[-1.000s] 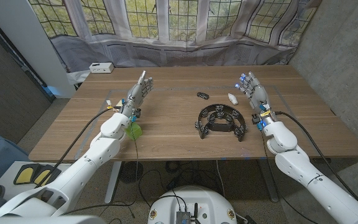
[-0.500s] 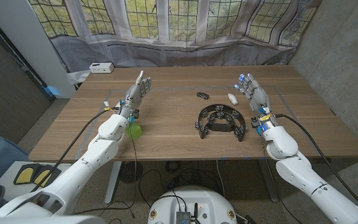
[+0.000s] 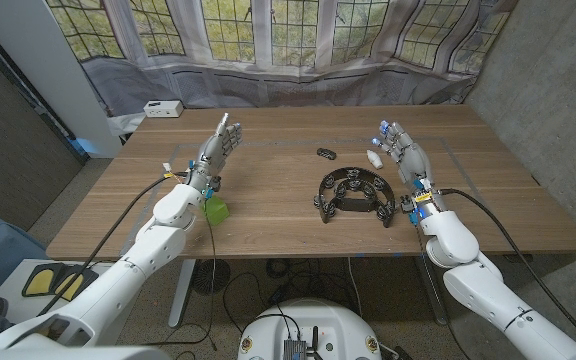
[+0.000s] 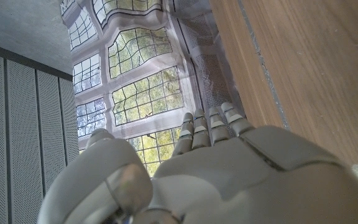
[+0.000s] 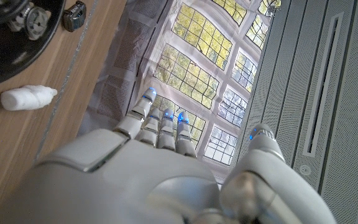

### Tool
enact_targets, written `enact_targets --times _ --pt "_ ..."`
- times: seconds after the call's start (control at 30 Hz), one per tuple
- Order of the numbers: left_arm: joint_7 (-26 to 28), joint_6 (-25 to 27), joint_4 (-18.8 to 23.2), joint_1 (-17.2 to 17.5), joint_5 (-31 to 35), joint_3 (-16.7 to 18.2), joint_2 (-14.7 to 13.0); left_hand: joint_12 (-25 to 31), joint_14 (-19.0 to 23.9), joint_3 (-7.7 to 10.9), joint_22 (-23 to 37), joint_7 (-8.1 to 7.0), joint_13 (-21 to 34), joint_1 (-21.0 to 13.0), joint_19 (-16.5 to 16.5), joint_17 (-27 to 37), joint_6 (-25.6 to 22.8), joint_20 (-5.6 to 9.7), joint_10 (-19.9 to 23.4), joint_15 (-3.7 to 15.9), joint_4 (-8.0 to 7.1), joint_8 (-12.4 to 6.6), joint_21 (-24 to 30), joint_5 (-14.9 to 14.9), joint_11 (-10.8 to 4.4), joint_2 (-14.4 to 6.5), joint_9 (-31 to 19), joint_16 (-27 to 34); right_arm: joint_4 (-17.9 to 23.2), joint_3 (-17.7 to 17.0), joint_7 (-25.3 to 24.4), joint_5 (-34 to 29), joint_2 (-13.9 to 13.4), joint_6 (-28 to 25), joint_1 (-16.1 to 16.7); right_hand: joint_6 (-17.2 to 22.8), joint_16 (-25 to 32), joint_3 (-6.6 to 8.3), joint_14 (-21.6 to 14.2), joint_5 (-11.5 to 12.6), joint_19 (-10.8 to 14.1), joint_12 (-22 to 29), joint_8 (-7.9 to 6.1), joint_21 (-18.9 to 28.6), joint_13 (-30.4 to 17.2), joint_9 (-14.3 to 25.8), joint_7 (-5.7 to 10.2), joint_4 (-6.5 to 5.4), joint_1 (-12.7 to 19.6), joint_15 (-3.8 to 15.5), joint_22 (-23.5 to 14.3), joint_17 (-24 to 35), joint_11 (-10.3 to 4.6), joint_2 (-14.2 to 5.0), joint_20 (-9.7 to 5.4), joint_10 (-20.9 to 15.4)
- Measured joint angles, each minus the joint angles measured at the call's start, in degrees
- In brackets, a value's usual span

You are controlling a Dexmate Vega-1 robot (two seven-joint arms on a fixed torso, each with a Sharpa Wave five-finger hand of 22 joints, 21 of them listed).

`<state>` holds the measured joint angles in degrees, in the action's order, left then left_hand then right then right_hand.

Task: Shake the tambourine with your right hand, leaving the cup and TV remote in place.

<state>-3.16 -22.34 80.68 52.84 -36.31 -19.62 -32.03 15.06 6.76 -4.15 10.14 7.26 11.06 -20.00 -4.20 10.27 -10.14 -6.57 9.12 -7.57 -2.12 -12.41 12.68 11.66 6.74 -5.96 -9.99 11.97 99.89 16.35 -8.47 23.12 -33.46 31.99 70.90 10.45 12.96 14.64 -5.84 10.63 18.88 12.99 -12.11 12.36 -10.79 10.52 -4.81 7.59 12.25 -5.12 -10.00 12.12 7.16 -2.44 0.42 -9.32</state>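
Observation:
The black half-moon tambourine [image 3: 353, 195] lies on the wooden table [image 3: 288, 215], right of the middle; its rim and jingles also show in the right wrist view [image 5: 8, 31]. My right hand [image 3: 403, 152] is open, fingers up, just right of and beyond the tambourine, not touching it [image 5: 148, 168]. A small green cup [image 3: 216, 210] stands beside my left forearm. My left hand [image 3: 218, 148] is raised and open at the left, holding nothing [image 4: 216, 174]. A small dark remote-like object [image 3: 326, 153] lies beyond the tambourine [image 5: 74, 14].
A small white object [image 3: 375, 157] lies close to my right hand's fingers [image 5: 27, 98]. A white box [image 3: 161, 108] sits at the table's far left corner. Curtained windows stand behind the table.
My right arm has shifted left and nearer, bringing the open hand closer to the tambourine's right end. The left hand has barely moved. Nothing on the table has moved.

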Motion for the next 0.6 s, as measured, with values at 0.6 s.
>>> enact_targets --times 0.6 --pt "-1.6 0.4 0.2 -0.4 0.1 -0.4 -0.4 -0.3 0.3 0.23 0.0 0.11 0.0 -0.3 0.0 0.0 -0.5 0.0 0.3 0.31 0.22 0.43 0.0 0.0 0.31 -0.3 0.0 0.0 5.0 -1.1 -3.8 -6.1 0.0 0.0 5.4 0.1 0.0 0.0 -0.6 -0.3 0.3 0.0 0.0 0.0 0.0 0.1 -0.05 0.0 0.0 -0.14 0.0 0.0 -0.13 0.01 -0.12 -0.8"
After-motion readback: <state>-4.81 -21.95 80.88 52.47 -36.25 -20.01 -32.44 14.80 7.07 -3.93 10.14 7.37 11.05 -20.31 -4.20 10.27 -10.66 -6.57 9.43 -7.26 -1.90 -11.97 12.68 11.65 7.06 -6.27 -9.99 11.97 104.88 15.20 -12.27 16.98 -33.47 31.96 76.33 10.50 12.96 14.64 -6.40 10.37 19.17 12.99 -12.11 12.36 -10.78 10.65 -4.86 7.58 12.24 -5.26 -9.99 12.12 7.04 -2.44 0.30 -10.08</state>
